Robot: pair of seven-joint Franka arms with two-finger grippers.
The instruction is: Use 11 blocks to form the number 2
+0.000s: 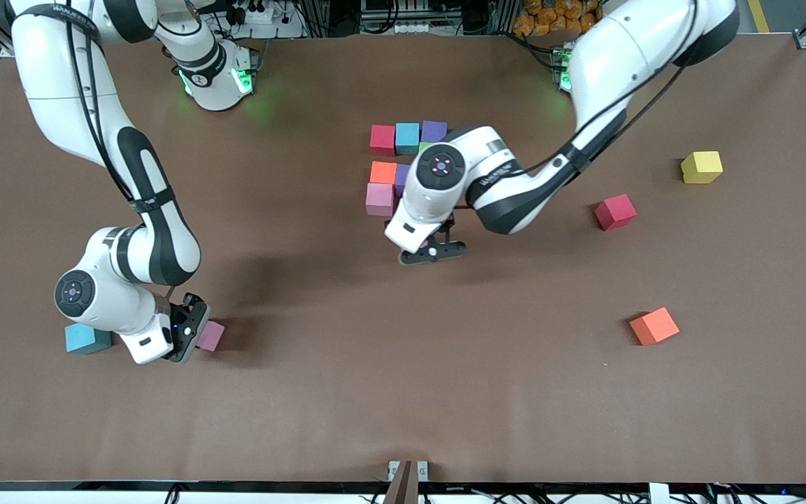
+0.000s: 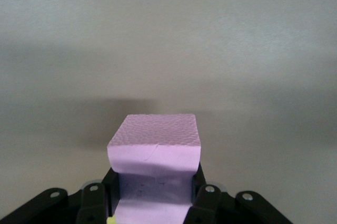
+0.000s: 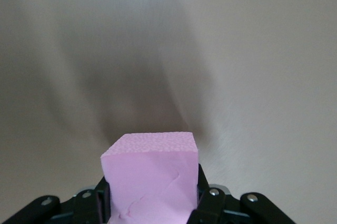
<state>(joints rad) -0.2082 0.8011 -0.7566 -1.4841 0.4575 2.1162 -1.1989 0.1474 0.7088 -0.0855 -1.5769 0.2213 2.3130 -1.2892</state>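
1. The left end effector (image 2: 152, 203) gripped a pink block (image 2: 155, 147) above the table (image 1: 403, 392), near its middle.
2. The right end effector (image 1: 189, 329) clasped another pink block (image 1: 210, 336) near the right arm's end.
3. The partial number 2 (image 1: 403, 164) sat nearer the bases' edge.

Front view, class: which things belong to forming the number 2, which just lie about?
Job: part-built number 2; loose yellow block, red block, orange block, light blue block; left gripper gripping one pink block; right gripper gripping another pink block.
Lying about: cables; orange bundle.
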